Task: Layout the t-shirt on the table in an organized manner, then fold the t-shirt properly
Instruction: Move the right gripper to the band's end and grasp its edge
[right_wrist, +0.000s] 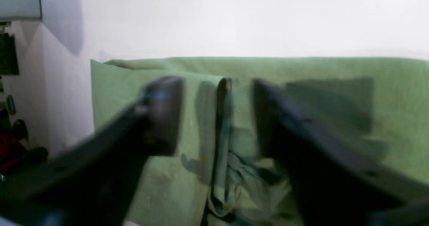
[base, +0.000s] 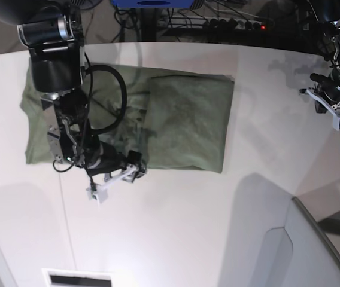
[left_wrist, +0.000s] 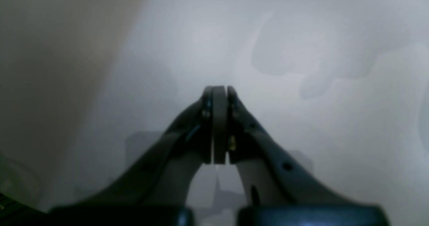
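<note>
one green t-shirt on the tabletop, right pincer spread at its near hem

i see one t-shirt (base: 185, 122), olive green, lying flat on the white tabletop (base: 218, 227). its one side is folded over, so a neat double panel with straight edges lies toward the middle of the tabletop. the far edge of the shirt runs close to the curved far edge of the tabletop. the near hem is straight, and in front of it there is a wide bare white area. to the side of the folded panel there is also much free surface, up to the left arm.

i count two arms and two pincers. the right pincer (base: 115, 180) is at the near hem of the shirt, partly over the bare tabletop. in the right wrist view its fingers (right_wrist: 164, 112) stand spread apart, and a raised fold of green cloth (right_wrist: 223, 118) stands between them, with a gap on each side. i cannot tell if the cloth touches a finger. the picture is blurred here.

the left pincer (base: 331, 113) is well apart from the shirt, near the far side edge of the tabletop. in the left wrist view its fingertips (left_wrist: 219, 118) are pressed together with nothing between them, over bare white surface.

one grey panel (base: 313, 245) stands at the near corner.
</note>
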You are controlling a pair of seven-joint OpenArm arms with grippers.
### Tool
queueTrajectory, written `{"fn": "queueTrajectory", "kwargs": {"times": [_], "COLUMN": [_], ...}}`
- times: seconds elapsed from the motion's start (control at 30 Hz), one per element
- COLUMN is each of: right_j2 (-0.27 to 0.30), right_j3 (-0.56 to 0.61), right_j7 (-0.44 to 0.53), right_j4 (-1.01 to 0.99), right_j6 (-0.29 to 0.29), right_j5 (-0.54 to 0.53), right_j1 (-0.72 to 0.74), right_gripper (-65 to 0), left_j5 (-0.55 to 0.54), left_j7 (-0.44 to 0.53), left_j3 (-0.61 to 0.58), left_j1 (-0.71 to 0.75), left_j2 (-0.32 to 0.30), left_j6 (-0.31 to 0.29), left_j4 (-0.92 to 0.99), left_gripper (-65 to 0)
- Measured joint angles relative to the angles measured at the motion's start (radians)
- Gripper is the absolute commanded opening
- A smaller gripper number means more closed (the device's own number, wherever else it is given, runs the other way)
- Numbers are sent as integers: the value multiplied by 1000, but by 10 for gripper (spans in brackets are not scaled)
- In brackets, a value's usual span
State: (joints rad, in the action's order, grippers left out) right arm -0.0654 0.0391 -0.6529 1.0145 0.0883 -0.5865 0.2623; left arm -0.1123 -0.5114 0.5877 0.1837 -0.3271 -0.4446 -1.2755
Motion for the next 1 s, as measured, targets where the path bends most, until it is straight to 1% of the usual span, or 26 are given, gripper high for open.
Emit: {"fn": "queueTrajectory", "kwargs": {"times": [0.1,0.2,0.4,0.47,0.57,0.77,0.83,0.93,0.97,1.0], "right_j2": [-14,-17,-16,-24,-34,-34,-34,-31,-32,-34], "right_j3": [0,3,3,3,5,5,5,37,55,67], "right_j7": [-1,-1,-1,3,3,3,2,5,3,3], "right_j4": [-3,-4,-75,-86,-87,-87,-87,-87,-87,-87], "right_j6": [1,1,1,1,1,1,2,1,1,1], "right_j5": [-1,-1,0,4,5,6,6,6,6,5], "right_j1": [-3,-3,8,5,6,14,16,19,20,21], "right_gripper": [-321,-356,-357,-357,-357,-360,-399,-501,-525,-534], "left_j5": [-1,1,0,0,0,0,0,0,0,0], "left_j7": [7,5,6,6,7,6,6,6,6,6], "left_j3": [0,0,0,0,0,0,0,0,0,0], "left_j1": [-1,1,-2,0,-1,0,0,0,0,0], "left_j2": [0,0,0,0,0,0,0,0,0,0], "left_j6": [0,0,0,0,0,0,0,0,0,0], "left_j4": [12,37,39,39,39,39,39,39,39,39], "left_gripper": [-650,-650,-650,-650,-650,-650,-650,-650,-650,-650]}}
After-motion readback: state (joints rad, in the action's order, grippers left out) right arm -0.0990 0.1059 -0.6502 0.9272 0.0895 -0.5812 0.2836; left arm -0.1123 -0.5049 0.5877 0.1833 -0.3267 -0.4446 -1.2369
